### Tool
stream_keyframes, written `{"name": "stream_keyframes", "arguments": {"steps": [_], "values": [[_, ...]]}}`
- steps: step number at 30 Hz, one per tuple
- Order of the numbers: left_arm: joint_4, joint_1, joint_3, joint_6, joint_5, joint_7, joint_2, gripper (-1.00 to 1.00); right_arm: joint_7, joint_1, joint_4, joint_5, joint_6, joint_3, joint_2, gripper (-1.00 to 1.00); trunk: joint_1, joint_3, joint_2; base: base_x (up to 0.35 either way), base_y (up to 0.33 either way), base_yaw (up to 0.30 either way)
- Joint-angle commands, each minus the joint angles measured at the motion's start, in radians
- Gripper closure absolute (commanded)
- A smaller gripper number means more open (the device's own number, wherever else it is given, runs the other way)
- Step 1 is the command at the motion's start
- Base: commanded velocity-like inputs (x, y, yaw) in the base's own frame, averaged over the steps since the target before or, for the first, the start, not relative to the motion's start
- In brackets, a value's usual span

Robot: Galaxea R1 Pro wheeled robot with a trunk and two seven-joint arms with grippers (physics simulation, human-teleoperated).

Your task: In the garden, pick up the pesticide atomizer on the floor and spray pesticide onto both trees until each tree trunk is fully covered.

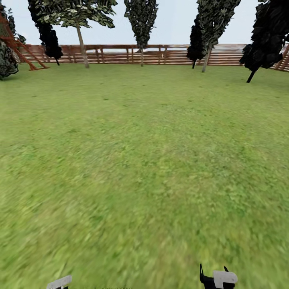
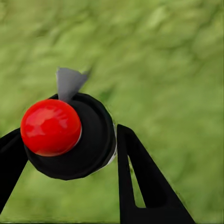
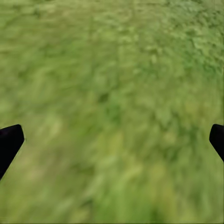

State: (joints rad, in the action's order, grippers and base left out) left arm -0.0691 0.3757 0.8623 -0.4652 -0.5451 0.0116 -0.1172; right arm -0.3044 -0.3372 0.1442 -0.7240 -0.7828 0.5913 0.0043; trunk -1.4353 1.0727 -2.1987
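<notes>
**Atomizer in the left jaws, robot out on the lawn, trees still far off**

Left gripper: jaws clamped on the pesticide atomizer. In the left wrist view the two black fingers sit on either side of its round black body; a glossy red knob tops it and a grey nozzle tip pokes out beyond. Grass under it, so it's off the floor and carried.

Right gripper: jaws wide apart, nothing between them, only the fingertips at the frame edges over blurred grass. In the head view, a white-and-black part of the right arm pokes in at the bottom edge, a pale bit of the left arm beside it.

Outward: open lawn ahead, wooden fence at the far side. Pale-trunked trees stand along it, one at left, one in the middle, one at right, well apart from the robot. Black cypress at far right isn't a target.

Step, as I read it: pickup done, transit to the first tree. Next move calls for driving across the lawn up to a trunk, then aiming the nozzle at it before spraying. No trunk covered yet, by the look of it, though they're too far off to be sure.
</notes>
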Motion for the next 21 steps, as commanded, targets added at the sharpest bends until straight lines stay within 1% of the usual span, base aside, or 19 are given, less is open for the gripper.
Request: {"name": "stream_keyframes", "arguments": {"steps": [1, 10, 21], "values": [[0.001, -0.001, 0.007, -0.003, -0.01, 0.001, 0.0, 1.0, -0.007, 0.0, 0.0, -0.011, -0.001, 0.004, 0.0, -1.0, 0.0, 0.001, 0.0, 0.0, 0.0, 0.28], [0.002, -0.007, 0.006, -0.007, -0.01, 0.002, -0.001, 1.0, -0.007, 0.0, 0.0, -0.011, -0.001, 0.004, 0.0, -1.0, 0.0, -0.001, 0.0, 0.0, 0.0, 0.272], [0.002, -0.007, 0.008, -0.006, -0.01, 0.001, 0.001, 1.0, -0.005, 0.0, 0.0, -0.011, -0.002, 0.004, 0.0, -1.0, 0.0, -0.014, 0.0, 0.0, 0.0, 0.196]]}}
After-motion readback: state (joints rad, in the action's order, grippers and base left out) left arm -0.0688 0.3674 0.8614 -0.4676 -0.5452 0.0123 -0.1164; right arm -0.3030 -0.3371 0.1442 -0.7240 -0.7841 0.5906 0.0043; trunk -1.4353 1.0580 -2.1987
